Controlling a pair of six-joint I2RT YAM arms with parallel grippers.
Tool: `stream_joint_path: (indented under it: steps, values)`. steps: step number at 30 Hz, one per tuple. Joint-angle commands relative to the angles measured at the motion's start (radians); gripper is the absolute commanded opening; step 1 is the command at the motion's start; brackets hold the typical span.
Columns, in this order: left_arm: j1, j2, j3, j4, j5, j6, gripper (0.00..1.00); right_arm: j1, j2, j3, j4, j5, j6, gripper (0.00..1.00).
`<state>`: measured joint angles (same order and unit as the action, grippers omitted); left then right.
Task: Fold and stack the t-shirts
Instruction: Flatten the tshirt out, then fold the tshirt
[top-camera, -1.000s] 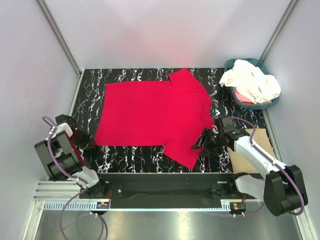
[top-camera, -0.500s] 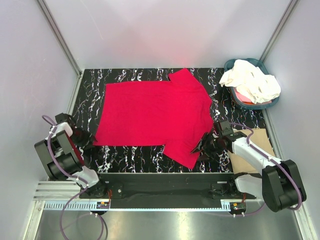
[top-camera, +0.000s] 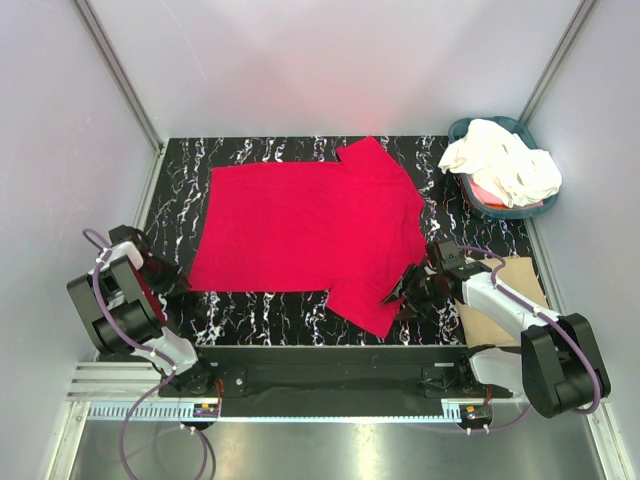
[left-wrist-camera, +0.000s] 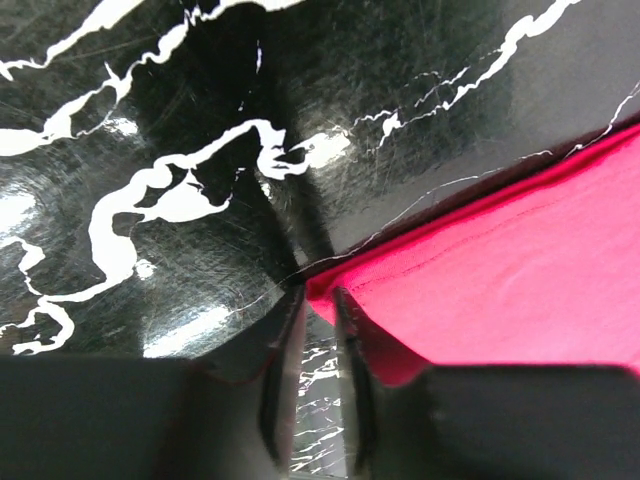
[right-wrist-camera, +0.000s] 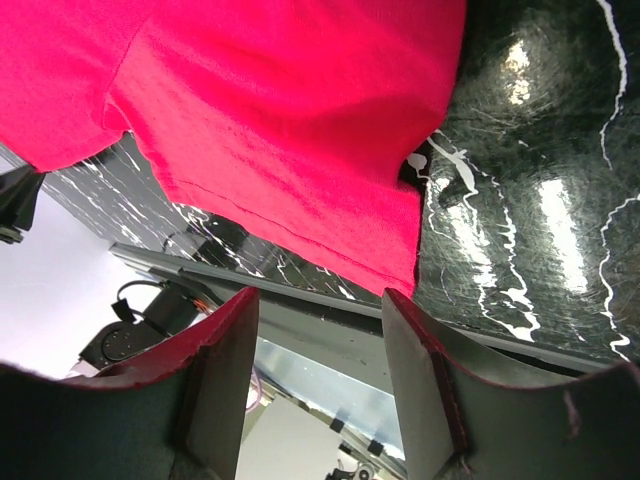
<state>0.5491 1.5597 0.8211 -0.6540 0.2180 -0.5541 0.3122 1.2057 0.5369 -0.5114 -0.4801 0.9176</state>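
A bright red t-shirt lies spread flat on the black marbled table. My left gripper is low at the shirt's near left hem corner. In the left wrist view its tips sit right at that corner of the red cloth, with a narrow gap where bare table shows. My right gripper hovers at the near right sleeve. Its fingers stand wide apart, just short of the sleeve's hem, with nothing between them. Cream-white t-shirts are heaped at the back right.
The cream-white heap fills a teal round basket in the back right corner. A tan cardboard sheet lies under my right arm at the table's right side. Grey walls enclose the table on three sides.
My right gripper has sunk a little lower by the sleeve. The left jaws widened briefly and narrowed again; the left arm stayed put.
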Motion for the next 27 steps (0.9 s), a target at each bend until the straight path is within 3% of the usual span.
stream_joint_path:
  steps: [1, 7, 16, 27]
  values:
    - [0.002, 0.034, -0.004, 0.074, -0.075, 0.017, 0.19, 0.005, 0.000, -0.002, 0.022, 0.018, 0.033, 0.60]
    - [0.003, 0.028, 0.001, 0.073, -0.054, 0.029, 0.00, 0.005, 0.014, -0.015, 0.016, 0.023, 0.055, 0.62]
    - [0.000, -0.044, -0.013, 0.051, -0.026, 0.049, 0.00, 0.005, 0.000, -0.038, -0.010, 0.063, 0.058, 0.61]
    - [-0.008, -0.110, -0.023, 0.037, -0.014, 0.043, 0.00, 0.024, 0.046, -0.064, -0.015, 0.038, 0.041, 0.47]
